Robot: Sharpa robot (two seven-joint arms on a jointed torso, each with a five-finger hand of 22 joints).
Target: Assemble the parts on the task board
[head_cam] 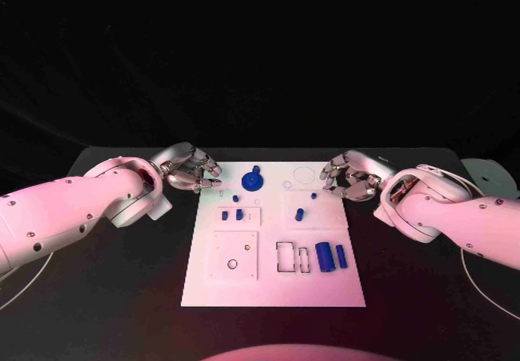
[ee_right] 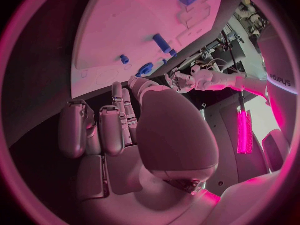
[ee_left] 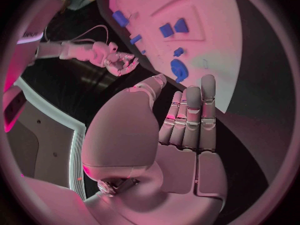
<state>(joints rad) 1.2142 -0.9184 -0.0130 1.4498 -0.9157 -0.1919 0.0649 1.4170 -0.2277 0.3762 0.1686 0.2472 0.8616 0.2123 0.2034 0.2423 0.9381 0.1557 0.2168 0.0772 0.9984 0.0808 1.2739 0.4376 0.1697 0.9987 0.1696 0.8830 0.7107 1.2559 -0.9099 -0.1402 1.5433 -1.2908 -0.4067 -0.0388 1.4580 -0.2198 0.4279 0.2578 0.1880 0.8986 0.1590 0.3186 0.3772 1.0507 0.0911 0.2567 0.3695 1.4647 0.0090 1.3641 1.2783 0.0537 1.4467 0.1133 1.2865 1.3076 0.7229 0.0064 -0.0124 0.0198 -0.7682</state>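
The task board [head_cam: 271, 289] lies flat in the middle of the black worktop [head_cam: 422, 301], a stiff white plate with raised panels and shallow cut-outs. On it, taken from the board's far edge toward the near one, sit a round blue disc with a short stem [head_cam: 252, 180], then small blue pegs [head_cam: 232, 215] on a square panel left of the board's middle line and another short blue peg [head_cam: 299, 215] right of it, and near the board's right near side a thick blue cylinder [head_cam: 325, 257] with a thinner blue pin [head_cam: 341, 256] just beside it. Next to the cylinder are two empty rectangular slots [head_cam: 291, 257].

These parts look like hard, light plastic: rigid, not fragile, but smooth and small, so likely to roll or slip out of a loose grip. The cylinder and pin are best pinched across their middles; the disc is best taken by its stem or rim.

The left hand [head_cam: 190, 168] hovers at the board's far left corner, near the disc but not touching it; its fingers [ee_left: 195, 116] are curled in loosely and hold nothing. The right hand [head_cam: 349, 176] sits at the board's far right corner, fingers [ee_right: 94, 130] likewise bent inward, empty and clear of every part. No part appears taken up yet.
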